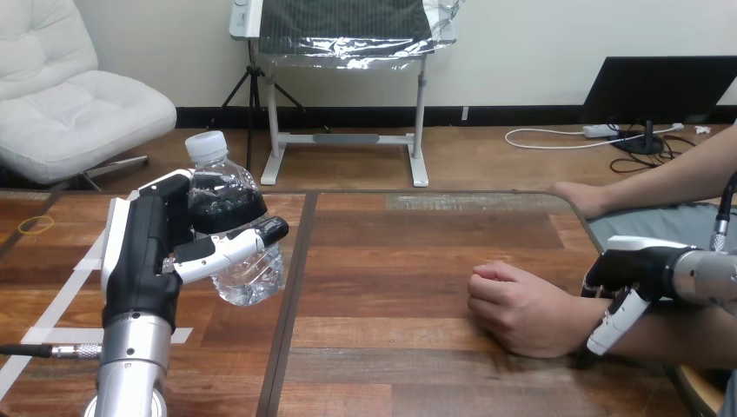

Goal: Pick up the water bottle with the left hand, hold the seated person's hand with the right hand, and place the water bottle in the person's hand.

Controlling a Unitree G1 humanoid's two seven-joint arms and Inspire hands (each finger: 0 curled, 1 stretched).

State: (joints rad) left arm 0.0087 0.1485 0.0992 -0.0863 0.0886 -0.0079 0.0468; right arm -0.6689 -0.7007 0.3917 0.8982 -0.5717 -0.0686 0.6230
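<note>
Left robot hand [143, 261] grips water bottle [224, 201]; right robot hand [630, 269] clasps person's wrist [575, 323].

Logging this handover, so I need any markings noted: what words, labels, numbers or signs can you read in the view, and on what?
No text can be read.
Clear plastic water bottle with white cap, gripped in the left hand: no legible label.
White shells of the left hand and right hand: no print visible.
Brown wooden table: white tape strips, unmarked.
</note>
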